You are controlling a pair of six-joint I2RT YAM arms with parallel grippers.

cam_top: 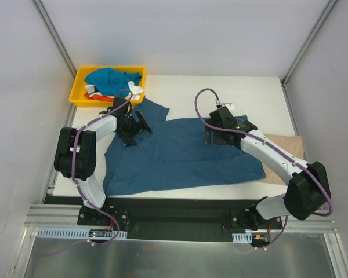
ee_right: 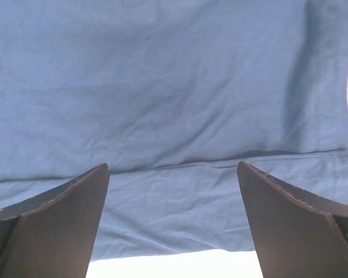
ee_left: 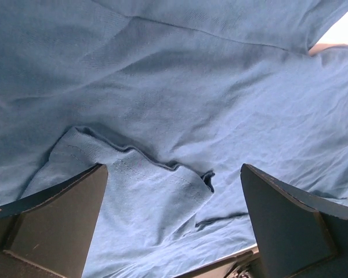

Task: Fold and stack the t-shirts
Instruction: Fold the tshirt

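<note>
Top external: the dark teal t-shirt (cam_top: 180,153) lies spread mid-frame on the counter (cam_top: 261,92); left claw (cam_top: 130,128) and right claw (cam_top: 223,134) hover over it, both apart. Left wrist: a limp folded flap (ee_left: 127,191) lower centre. Right wrist: soft cloth, probably best pinched at its edge (ee_right: 180,246), low in frame.

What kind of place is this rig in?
Probably a lab test cell: white table walled by plain panels on metal framing, left arm and right arm bolted at its near edge, yellow tray of t-shirts.
</note>
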